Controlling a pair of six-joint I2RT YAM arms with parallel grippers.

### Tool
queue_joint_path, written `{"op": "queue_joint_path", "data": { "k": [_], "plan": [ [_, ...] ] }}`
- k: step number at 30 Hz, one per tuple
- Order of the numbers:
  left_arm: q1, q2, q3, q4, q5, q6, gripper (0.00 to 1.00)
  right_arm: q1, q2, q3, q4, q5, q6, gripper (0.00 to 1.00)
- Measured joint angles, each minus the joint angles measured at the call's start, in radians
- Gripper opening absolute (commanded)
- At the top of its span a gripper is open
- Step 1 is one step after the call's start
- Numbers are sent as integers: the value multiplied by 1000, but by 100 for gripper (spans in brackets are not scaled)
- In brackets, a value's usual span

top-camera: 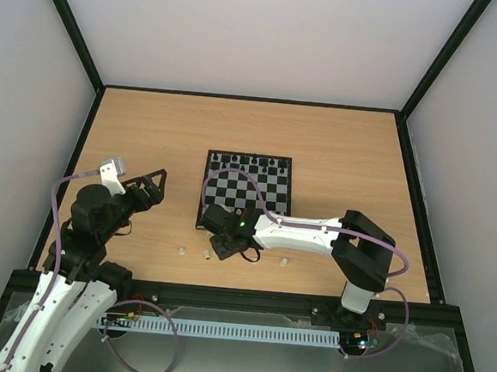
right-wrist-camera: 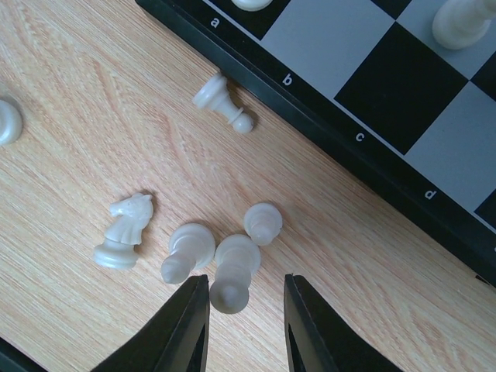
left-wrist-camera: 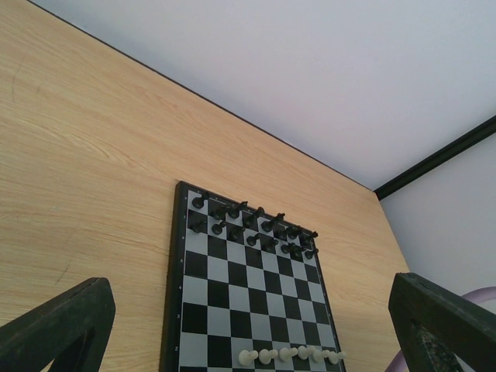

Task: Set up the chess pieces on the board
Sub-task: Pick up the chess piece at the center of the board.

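The checkered board lies mid-table, with black pieces on its far rows and a row of white pawns near its near edge. My right gripper is open, low over the table just off the board's near-left corner. A standing white piece is between its fingers, close to the left finger, with a gap to the right one. Beside it are a white piece, a pawn, a knight and a toppled piece. My left gripper is open and empty, left of the board.
Loose white pieces lie on the wood in front of the board. Another white piece shows at the right wrist view's left edge. A black frame rims the table.
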Motion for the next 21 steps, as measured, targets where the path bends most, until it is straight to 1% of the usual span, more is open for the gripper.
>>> {"op": "queue_joint_path", "data": {
  "k": [9,15,21],
  "plan": [
    [0,0,-5,0,0,-1,99,0,22,0,0,0,0,27],
    [0,0,-6,0,0,-1,99,0,32,0,-1,0,-2,15],
    [0,-2,-6,0,0,-1,99,0,33,1,-2,0,-2,14]
  ]
}}
